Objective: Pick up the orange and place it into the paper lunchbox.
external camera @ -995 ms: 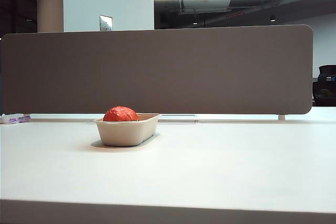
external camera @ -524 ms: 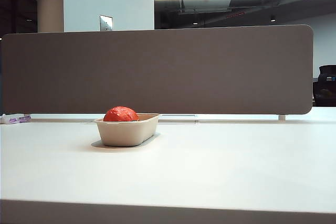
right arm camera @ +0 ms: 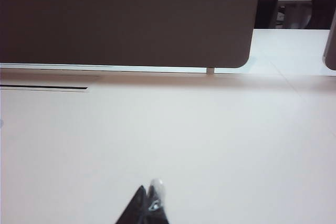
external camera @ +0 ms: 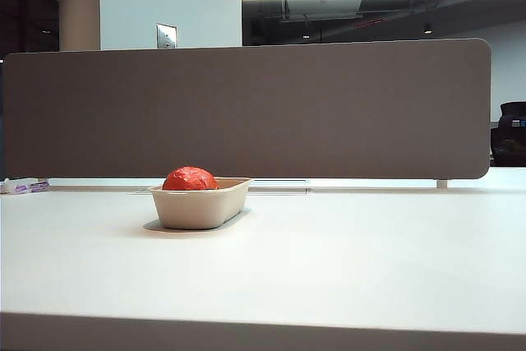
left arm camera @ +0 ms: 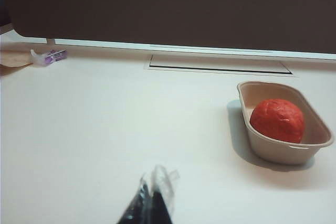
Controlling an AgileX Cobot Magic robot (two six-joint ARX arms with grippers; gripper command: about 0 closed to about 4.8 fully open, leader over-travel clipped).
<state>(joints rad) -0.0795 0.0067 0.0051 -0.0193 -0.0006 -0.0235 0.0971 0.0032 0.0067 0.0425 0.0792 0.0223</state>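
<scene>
The reddish-orange, wrinkled orange (external camera: 189, 179) lies inside the beige paper lunchbox (external camera: 200, 207) on the white table, left of centre in the exterior view. From the left wrist view the orange (left arm camera: 277, 120) rests in the lunchbox (left arm camera: 247, 95) well away from my left gripper (left arm camera: 152, 188), whose dark fingers are pressed together with nothing between them. My right gripper (right arm camera: 148, 194) is shut as well, over bare table, with neither orange nor lunchbox in its view. Neither arm shows in the exterior view.
A long brown partition (external camera: 246, 108) stands along the table's far edge. A small purple-and-white item (left arm camera: 50, 56) lies near the partition at the far left. A cable slot (left arm camera: 220, 65) is set into the table behind the lunchbox.
</scene>
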